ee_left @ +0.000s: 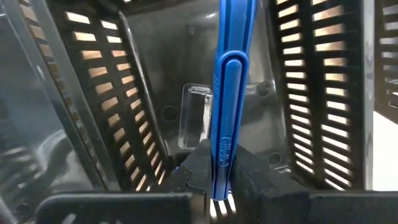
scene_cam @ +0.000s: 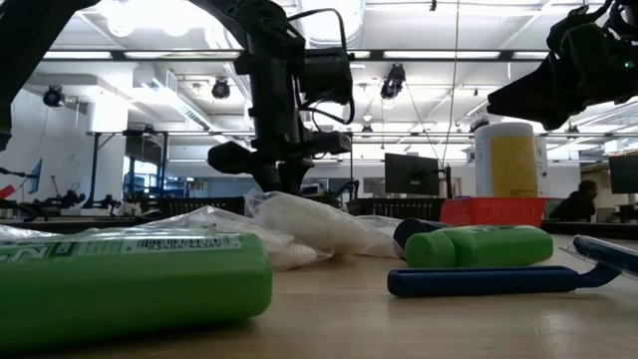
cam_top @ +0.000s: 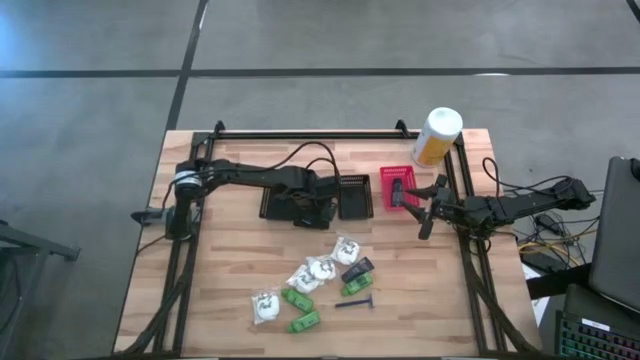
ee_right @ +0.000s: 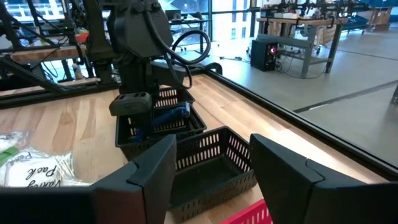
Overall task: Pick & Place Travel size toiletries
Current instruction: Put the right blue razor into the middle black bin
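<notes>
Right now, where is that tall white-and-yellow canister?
In the high view the tall white-and-yellow canister stands at the table's far right corner, just beyond the red mesh basket.

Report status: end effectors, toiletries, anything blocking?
Left end effector shut on blue stick, down in black basket. Right end effector open, empty, beside red basket. Remaining toiletries on table. Nothing blocking.

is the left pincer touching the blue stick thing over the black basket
Touching. The left wrist view shows the left pincer shut on the slim blue item, both fingers pressed to its sides, with the black basket behind it.
</notes>
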Tool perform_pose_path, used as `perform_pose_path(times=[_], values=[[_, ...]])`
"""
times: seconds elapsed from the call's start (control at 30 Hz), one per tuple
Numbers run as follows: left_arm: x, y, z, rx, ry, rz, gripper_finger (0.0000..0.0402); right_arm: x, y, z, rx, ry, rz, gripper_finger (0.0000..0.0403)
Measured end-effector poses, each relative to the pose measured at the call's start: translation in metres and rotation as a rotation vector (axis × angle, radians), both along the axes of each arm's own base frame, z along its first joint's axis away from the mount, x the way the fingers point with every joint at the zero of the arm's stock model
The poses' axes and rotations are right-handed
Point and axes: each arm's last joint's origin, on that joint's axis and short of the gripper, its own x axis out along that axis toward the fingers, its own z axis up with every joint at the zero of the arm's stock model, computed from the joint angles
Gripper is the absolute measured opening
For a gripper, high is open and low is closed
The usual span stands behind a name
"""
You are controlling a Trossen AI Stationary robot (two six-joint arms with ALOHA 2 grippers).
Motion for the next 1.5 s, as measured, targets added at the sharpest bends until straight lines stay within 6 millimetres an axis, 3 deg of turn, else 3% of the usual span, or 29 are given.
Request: perform_pose_path(times=[0.73, 1.5], values=[[0.0015, 0.0005, 0.0002, 0.016, -0.020, 0.005, 0.0065, 0.0000, 0.0000, 0.0000, 0.000, 0.000, 0.000, 0.0228], [0.0091, 0.0006, 0.0078, -0.011, -0.092, 0.065, 0.0067, 0.0001, 0.0000, -0.0001, 0.000, 0.001, 0.000, 0.0288]])
